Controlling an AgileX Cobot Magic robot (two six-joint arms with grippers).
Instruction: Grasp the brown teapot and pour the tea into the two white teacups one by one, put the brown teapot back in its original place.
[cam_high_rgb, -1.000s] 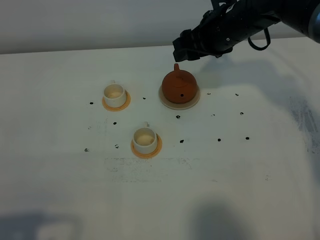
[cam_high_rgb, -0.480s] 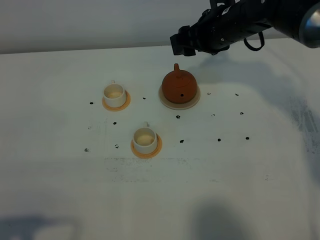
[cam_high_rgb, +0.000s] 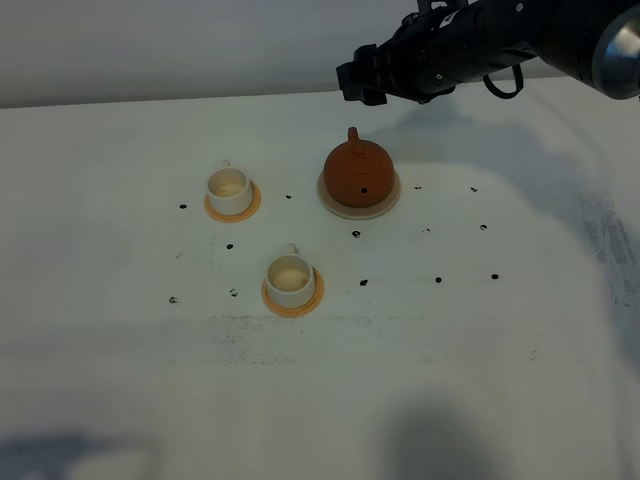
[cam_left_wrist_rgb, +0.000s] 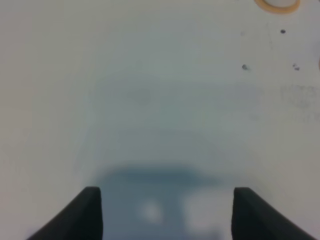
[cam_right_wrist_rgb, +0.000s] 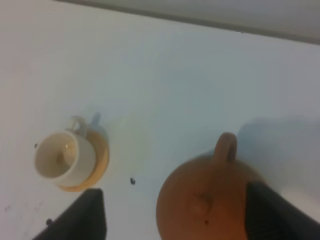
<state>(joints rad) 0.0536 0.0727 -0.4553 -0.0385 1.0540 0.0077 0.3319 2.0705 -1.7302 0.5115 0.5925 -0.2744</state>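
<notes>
While my right gripper (cam_right_wrist_rgb: 171, 190) hung with its jaws spread wide and empty, its wrist camera showed the brown teapot (cam_right_wrist_rgb: 205, 200) just below and, farther off, one white teacup (cam_right_wrist_rgb: 62, 157) on its coaster (cam_right_wrist_rgb: 97, 165). Only the high camera showed the cream saucer (cam_high_rgb: 388, 203) under the teapot, the second teacup (cam_high_rgb: 290, 274), and my gripper above and behind the pot, apart from it. My left gripper (cam_left_wrist_rgb: 166, 192), also open, saw bare table (cam_left_wrist_rgb: 150, 100) and a sliver of the same coaster (cam_left_wrist_rgb: 277, 5)
</notes>
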